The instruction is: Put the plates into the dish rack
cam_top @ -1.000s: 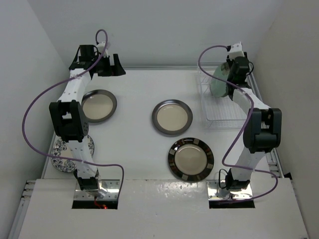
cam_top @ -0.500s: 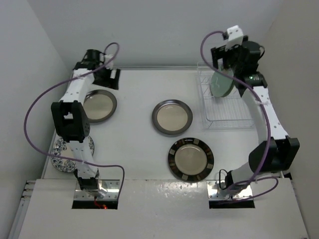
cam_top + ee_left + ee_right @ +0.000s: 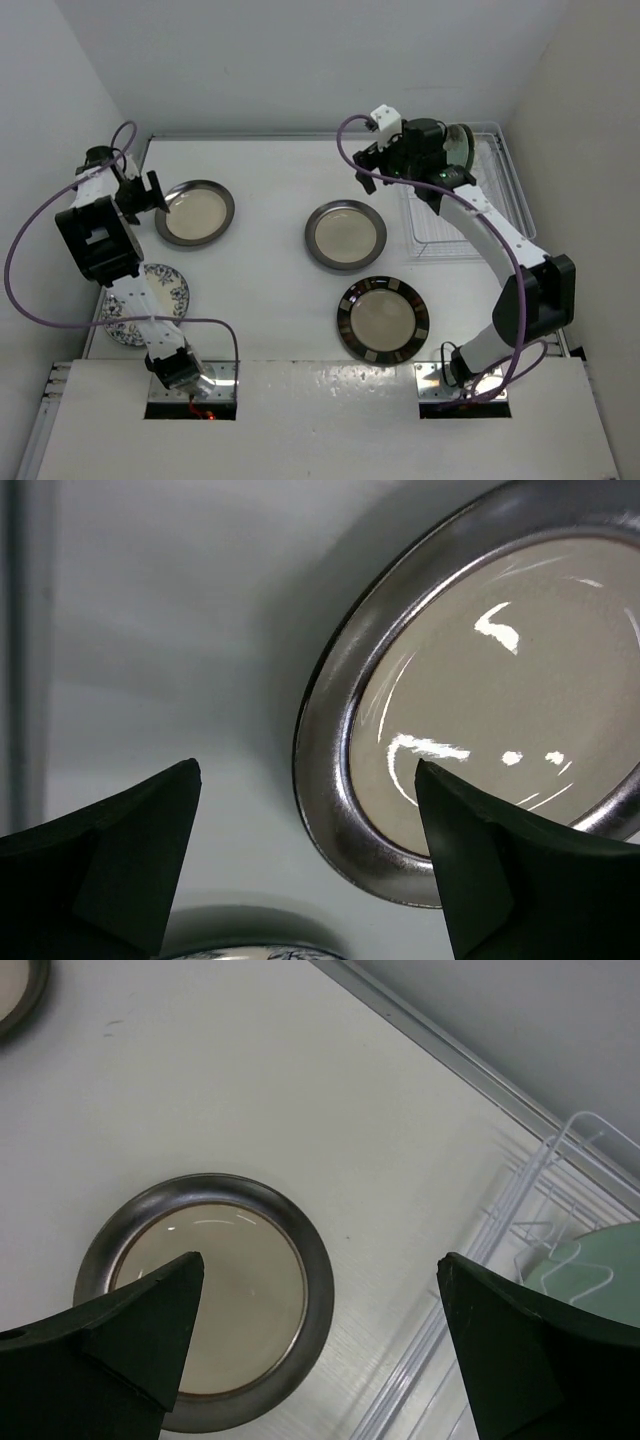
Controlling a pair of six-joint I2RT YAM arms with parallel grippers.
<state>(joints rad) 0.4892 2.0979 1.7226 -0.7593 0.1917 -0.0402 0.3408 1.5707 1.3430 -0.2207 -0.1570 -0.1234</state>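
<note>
Top: a mint plate (image 3: 462, 146) stands in the rack (image 3: 445, 243), far right; left cream plate (image 3: 195, 212), centre cream plate (image 3: 345, 235), banded plate (image 3: 383, 320) and floral plate (image 3: 150, 298) lie flat. Left wrist: left gripper (image 3: 307, 768) fingers apart, the left cream plate's rim in line between them, height unclear. Pick-up looks in hand; next, descend and close on that rim. Right wrist: right gripper (image 3: 322, 1257) fingers apart, empty, over the centre cream plate.
</note>
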